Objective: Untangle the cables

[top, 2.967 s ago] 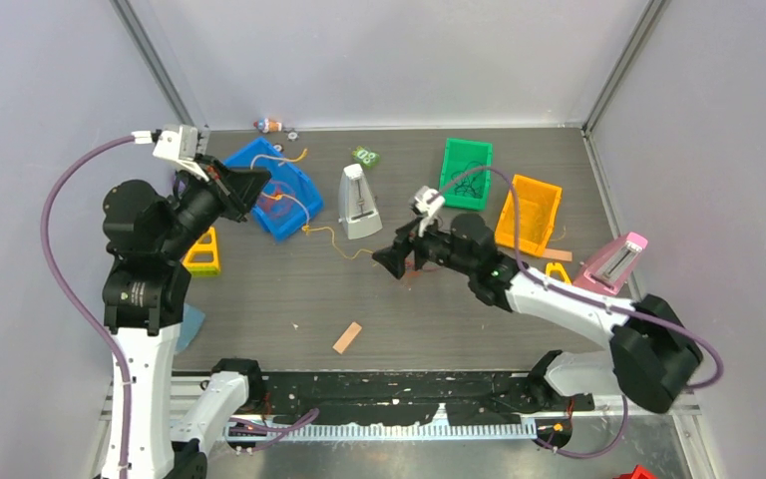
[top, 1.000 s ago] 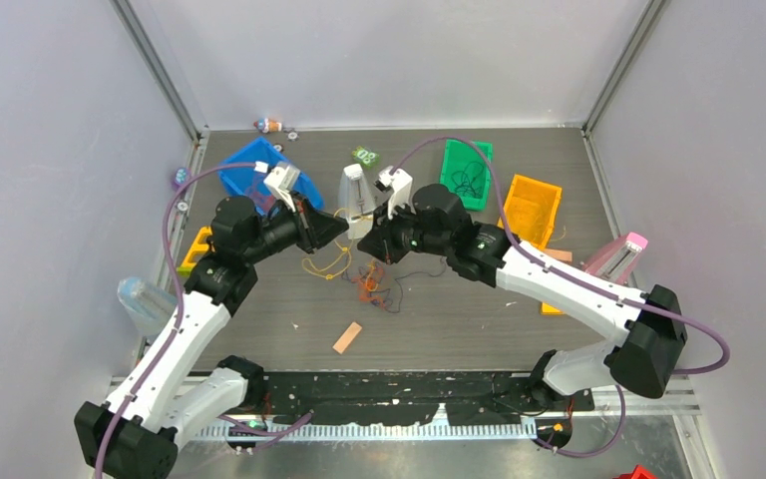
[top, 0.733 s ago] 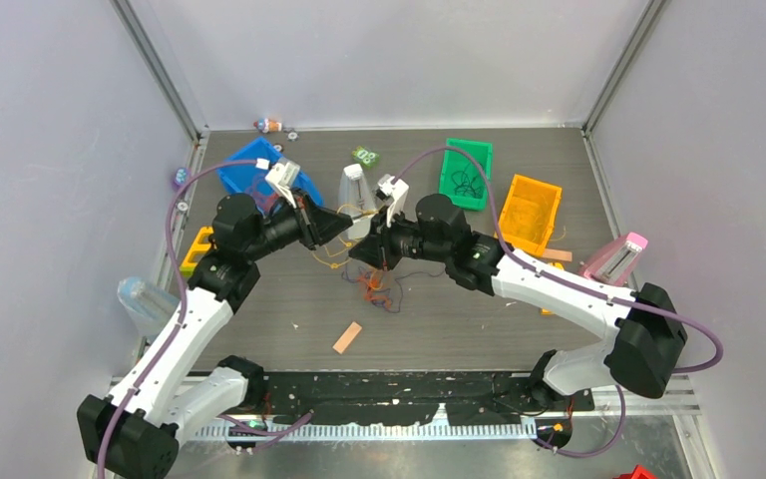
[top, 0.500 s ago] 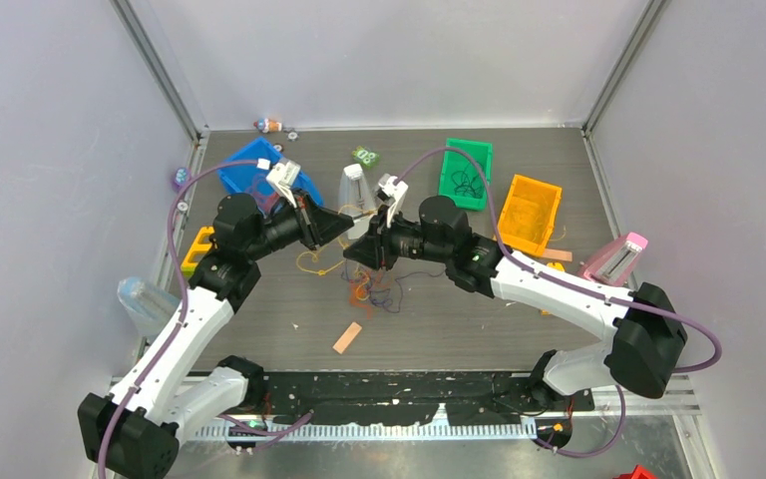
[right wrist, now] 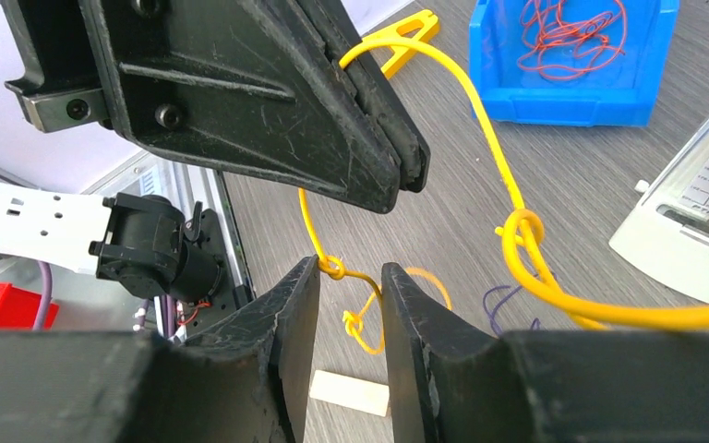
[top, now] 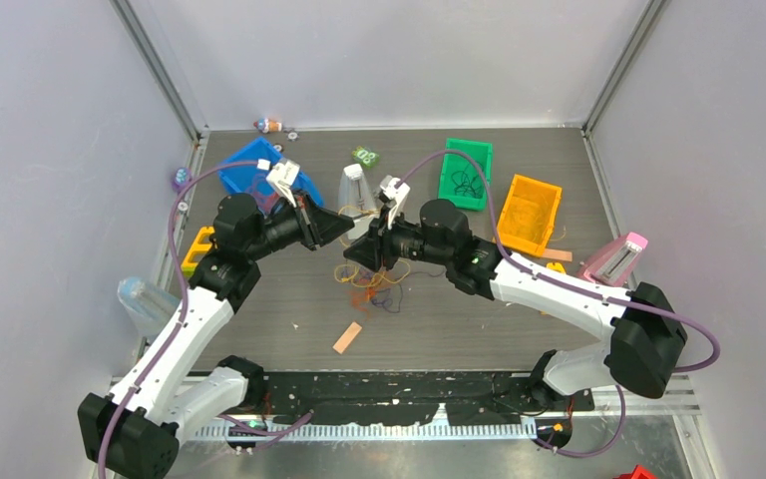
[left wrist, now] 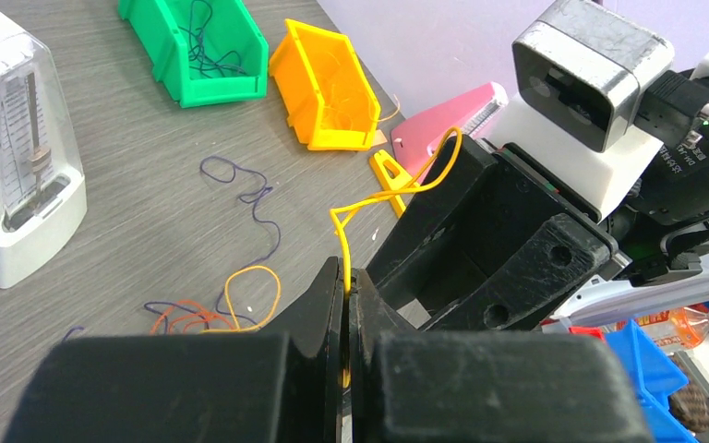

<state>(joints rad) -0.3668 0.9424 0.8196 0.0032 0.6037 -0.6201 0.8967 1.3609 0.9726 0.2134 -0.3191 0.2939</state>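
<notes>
A yellow cable [left wrist: 397,189] rises in a loop from my left gripper [left wrist: 346,272], which is shut on it above the table's middle. My right gripper [right wrist: 351,272] faces it tip to tip [top: 351,254] and stands open, with a knotted stretch of the same yellow cable [right wrist: 332,268] running between its fingers and touching both. A second knot [right wrist: 521,228] hangs on the thicker loop to the right. Below them, orange, purple and yellow cables [top: 369,284] lie tangled on the table. My left gripper [top: 342,228] hovers just above and left of the right one.
A white metronome [top: 356,190] stands just behind the grippers. A blue bin [right wrist: 563,83] holds red wires. A green bin [top: 465,172] and an orange bin [top: 529,213] sit at the back right, and a pink object [top: 613,259] at the right. A wooden strip [top: 347,337] lies in front.
My right gripper's jaws have narrowed from wide open to partly open and it has shifted slightly left towards the left gripper. The tangle's yellow loops under it have shifted right. The left gripper stays shut.
</notes>
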